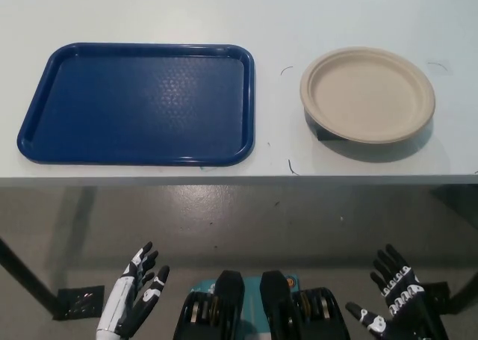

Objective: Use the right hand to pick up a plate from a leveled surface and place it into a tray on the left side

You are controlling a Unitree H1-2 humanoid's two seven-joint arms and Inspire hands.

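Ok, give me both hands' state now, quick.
Left hand: open, holding nothing, low at the left.
Right hand: open, holding nothing, low at the right.

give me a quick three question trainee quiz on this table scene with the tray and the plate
1. True or false: the round beige paper plate already lies in the blue rectangular plastic tray.
2. Multiple choice: where is the black right hand? A. gripping the plate. B. low at the bottom right, below the white table edge, fingers spread. C. resting in the tray.
3. Fill in: the white left hand is open and holds ____.

Key
1. False. The plate sits on the table, to the right of the tray, apart from it.
2. B.
3. Nothing.
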